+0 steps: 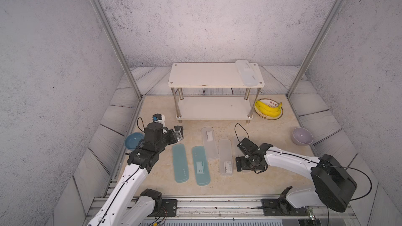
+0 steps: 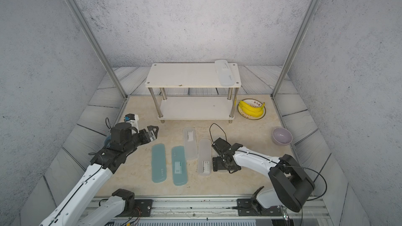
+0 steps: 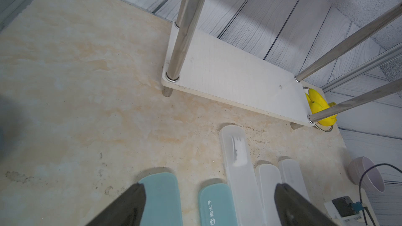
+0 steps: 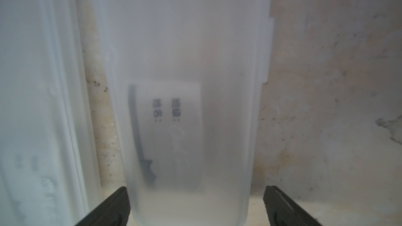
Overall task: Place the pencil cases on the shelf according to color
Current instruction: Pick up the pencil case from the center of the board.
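Step in hand, as judged: pick-up of the frosted white case point(image 4: 187, 51) lying on the counter point(image 1: 272, 183), rightmost in the row. The right claw point(image 4: 196, 209) points down, jaws wide, straddling it without gripping. The next move calls for closing across the width, lifting, and carrying it to the shelf point(image 1: 206, 77), beside the shelved white case point(image 1: 248, 72). The left claw point(image 3: 212, 207) hovers wide-open near the teal cases point(image 1: 180, 163).

Bananas point(image 1: 268, 109), blue bowl point(image 1: 132, 141), lilac bowl point(image 1: 302, 135)
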Available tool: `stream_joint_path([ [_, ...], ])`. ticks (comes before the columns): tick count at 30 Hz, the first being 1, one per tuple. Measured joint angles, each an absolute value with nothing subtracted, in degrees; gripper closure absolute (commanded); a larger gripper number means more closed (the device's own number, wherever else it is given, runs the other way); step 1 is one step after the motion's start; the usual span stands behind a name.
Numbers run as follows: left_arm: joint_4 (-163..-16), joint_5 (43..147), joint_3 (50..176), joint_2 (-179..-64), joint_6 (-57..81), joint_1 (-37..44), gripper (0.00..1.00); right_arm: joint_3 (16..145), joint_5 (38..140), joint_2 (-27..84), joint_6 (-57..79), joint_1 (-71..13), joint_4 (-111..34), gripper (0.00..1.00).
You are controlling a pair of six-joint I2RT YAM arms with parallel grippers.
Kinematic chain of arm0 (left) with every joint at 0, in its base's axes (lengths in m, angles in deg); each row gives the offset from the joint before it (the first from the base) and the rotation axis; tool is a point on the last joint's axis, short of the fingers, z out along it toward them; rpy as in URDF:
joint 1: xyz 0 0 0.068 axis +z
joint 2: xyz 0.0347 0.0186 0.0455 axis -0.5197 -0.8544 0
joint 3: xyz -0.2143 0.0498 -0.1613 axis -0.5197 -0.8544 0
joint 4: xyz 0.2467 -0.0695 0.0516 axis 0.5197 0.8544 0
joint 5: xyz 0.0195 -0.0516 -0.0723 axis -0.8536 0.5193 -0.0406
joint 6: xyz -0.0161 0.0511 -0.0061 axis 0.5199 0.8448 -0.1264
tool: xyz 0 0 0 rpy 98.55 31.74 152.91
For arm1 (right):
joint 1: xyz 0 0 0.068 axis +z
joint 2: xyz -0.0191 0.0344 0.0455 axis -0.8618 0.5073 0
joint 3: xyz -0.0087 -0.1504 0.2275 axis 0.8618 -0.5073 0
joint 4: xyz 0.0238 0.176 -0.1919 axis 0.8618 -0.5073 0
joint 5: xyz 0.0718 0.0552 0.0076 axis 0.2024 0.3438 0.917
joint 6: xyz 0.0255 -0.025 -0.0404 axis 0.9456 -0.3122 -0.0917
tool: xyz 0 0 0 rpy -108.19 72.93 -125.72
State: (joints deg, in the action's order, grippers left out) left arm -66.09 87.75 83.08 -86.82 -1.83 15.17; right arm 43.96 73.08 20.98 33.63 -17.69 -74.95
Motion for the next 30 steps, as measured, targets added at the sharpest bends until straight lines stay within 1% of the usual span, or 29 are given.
stream_joint_path([
  [5, -67.1, 87.3, 83.1, -86.8, -1.6, 15.2, 0.01, 45.9, 70.9, 24.6, 34.4, -16.3, -76.1, 0.03],
  [9, -67.3, 86.8, 83.1, -86.8, -1.2, 15.2, 0.01, 47.5, 70.1, 26.4, 35.4, -14.9, -76.3, 0.10],
  [13, -67.5, 86.5, 83.1, -86.8, -0.9, 15.2, 0.01, 47.4, 69.9, 26.5, 36.6, -14.2, -75.5, 0.21],
  [19, -67.6, 86.3, 83.1, -86.8, -0.5, 15.2, 0.01, 44.9, 67.8, 23.4, 37.5, -13.9, -75.5, 0.45],
  [24, -67.5, 86.4, 83.1, -86.7, -0.3, 15.2, 0.01, 45.0, 65.0, 18.8, 37.5, -13.9, -80.6, 0.47],
  [30, -67.1, 87.3, 84.1, -86.7, -0.1, 15.2, 0.01, 51.9, 61.3, 13.1, 35.7, -13.9, -87.2, 0.47],
])
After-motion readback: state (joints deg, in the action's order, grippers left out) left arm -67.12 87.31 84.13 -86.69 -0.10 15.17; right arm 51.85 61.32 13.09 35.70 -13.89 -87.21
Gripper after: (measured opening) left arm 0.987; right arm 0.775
